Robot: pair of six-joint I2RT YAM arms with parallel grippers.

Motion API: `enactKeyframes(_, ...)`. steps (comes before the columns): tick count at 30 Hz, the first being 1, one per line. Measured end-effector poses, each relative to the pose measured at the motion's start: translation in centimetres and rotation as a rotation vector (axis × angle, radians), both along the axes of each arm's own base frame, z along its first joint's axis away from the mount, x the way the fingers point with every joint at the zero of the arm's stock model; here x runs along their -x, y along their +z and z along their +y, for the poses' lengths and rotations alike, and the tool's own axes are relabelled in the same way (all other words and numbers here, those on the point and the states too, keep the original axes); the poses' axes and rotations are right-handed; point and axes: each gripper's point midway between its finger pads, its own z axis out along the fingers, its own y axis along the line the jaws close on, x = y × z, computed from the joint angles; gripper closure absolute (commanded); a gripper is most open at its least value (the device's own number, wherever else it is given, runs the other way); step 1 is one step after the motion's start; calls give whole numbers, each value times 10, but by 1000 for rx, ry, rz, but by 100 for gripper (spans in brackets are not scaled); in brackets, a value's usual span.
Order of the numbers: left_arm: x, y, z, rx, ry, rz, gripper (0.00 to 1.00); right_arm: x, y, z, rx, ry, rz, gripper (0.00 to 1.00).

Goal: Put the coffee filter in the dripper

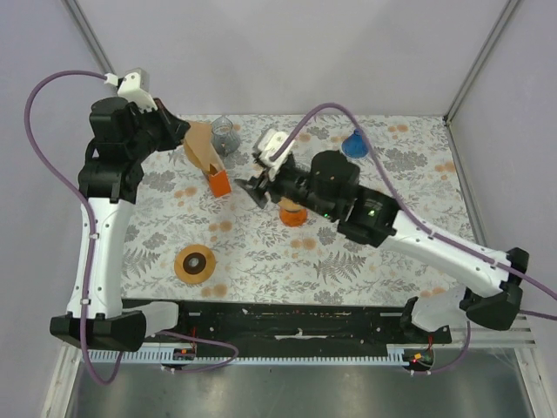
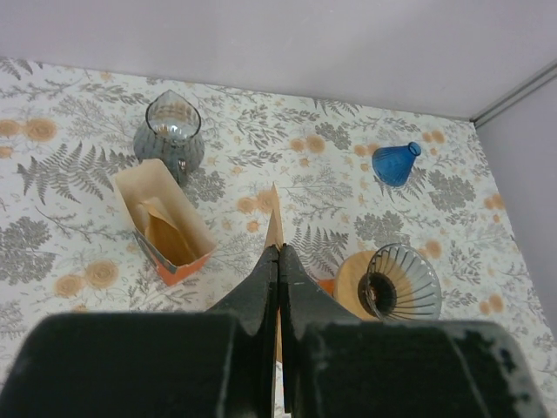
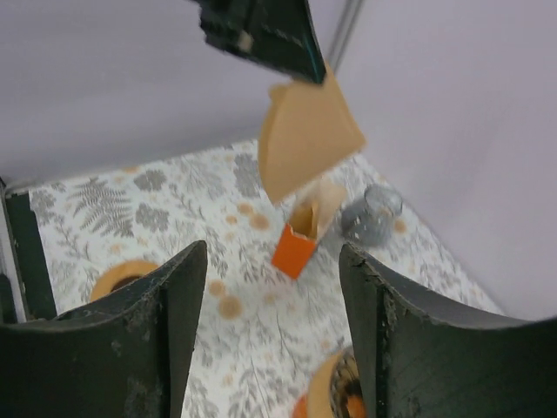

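My left gripper (image 2: 278, 252) is shut on a brown paper coffee filter (image 2: 275, 213) and holds it up in the air at the back left (image 1: 200, 150). In the right wrist view the filter (image 3: 305, 139) hangs from the left gripper's fingers (image 3: 261, 35). The dripper (image 2: 402, 283), ribbed glass in a wooden collar on an orange base, stands on the table (image 1: 292, 212) partly under my right arm. My right gripper (image 3: 271, 261) is open and empty, just left of the dripper (image 3: 341, 392) and facing the filter (image 1: 255, 187).
An orange box of filters (image 1: 218, 181) stands below the held filter. A glass carafe (image 1: 224, 132) is behind it, and a blue cone (image 1: 353, 144) sits at the back right. A wooden ring (image 1: 195, 263) lies near the front left on the patterned tablecloth.
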Motion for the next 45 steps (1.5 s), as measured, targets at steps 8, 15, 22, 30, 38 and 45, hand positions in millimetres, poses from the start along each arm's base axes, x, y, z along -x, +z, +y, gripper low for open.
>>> enactKeyframes(8, 24, -17, -8, 66, -21, 61, 98, 13, -24, 94, 1, -23, -108, 25)
enactKeyframes(15, 30, -18, -14, 101, -42, 76, 98, -8, -54, 117, 54, -146, -128, 29)
enactKeyframes(22, 30, -17, -16, 125, -44, 83, 98, -34, -47, 120, 39, -237, -136, 34)
enactKeyframes(30, 32, -17, -19, 148, -52, 91, 98, -60, -57, 118, 50, -284, -106, 38)
enactKeyframes(38, 36, -17, -23, 161, -72, 96, 98, -85, -77, 108, 84, -368, -79, 47)
enactKeyframes(45, 40, -23, -27, 172, -95, 112, 98, -94, -78, 100, 91, -401, -77, 92)
